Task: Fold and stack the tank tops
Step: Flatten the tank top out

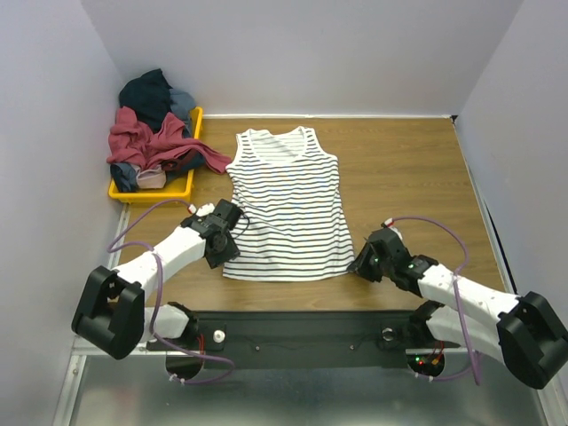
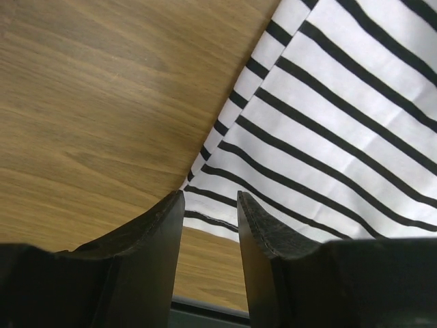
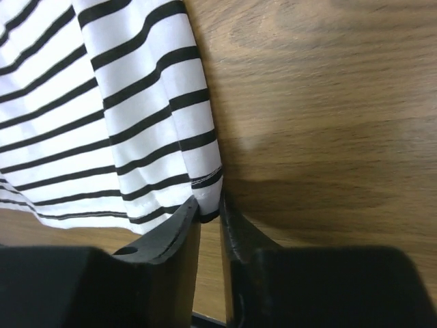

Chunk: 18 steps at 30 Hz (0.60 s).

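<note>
A white tank top with thin dark stripes [image 1: 288, 200] lies flat on the wooden table, neck at the far end and hem towards me. My left gripper [image 1: 224, 256] is at its near left hem corner. In the left wrist view, that gripper [image 2: 210, 198] is open, with the cloth [image 2: 328, 123] just beyond the fingertips and its hem corner in line with the gap. My right gripper [image 1: 358, 264] is at the near right hem corner. In the right wrist view, this gripper [image 3: 209, 205] is nearly closed, with the corner of the cloth [image 3: 123, 102] at the gap between the tips.
A yellow tray [image 1: 151, 193] at the far left holds a pile of red, dark blue and grey clothes [image 1: 151, 133]. White walls close in the table on the left, back and right. The arms' dark base rail [image 1: 293, 328] runs along the near edge.
</note>
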Available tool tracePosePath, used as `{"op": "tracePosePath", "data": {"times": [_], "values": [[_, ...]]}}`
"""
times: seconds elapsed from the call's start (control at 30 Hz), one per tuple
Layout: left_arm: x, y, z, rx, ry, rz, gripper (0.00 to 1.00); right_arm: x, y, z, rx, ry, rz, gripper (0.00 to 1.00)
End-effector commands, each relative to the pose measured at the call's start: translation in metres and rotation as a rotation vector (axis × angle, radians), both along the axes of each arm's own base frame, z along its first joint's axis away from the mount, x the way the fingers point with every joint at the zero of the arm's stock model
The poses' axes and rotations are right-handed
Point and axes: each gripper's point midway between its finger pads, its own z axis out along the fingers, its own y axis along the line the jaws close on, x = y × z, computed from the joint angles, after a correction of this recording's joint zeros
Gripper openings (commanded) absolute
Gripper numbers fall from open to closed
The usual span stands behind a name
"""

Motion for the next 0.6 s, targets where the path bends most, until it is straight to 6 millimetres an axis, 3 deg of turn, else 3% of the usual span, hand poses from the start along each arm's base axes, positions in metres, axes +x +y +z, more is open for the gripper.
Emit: {"op": "tracePosePath", "data": {"times": [0.0,0.17,0.37,0.47,0.5,0.57], "values": [[-0.009,0.007,-0.002,0.037,0.022,-0.007,0.48,-0.042,-0.034,-0.033,-0.178,0.190,0.012,0.22],[-0.007,0.008,-0.004,0.050,0.026,-0.008,0.48,-0.031,-0.036,-0.029,-0.217,0.169,-0.005,0.10],[-0.009,0.006,-0.016,0.073,0.094,-0.046,0.48,-0.020,-0.037,-0.025,-0.251,0.152,-0.020,0.15],[-0.010,0.005,-0.019,0.074,0.107,-0.058,0.48,-0.016,-0.038,-0.025,-0.265,0.145,-0.027,0.29],[-0.012,0.004,-0.022,0.072,0.121,-0.065,0.45,-0.015,-0.037,-0.024,-0.268,0.146,-0.028,0.40],[-0.014,0.002,-0.025,0.067,0.133,-0.074,0.42,-0.013,-0.039,-0.025,-0.284,0.143,-0.027,0.51]]}}
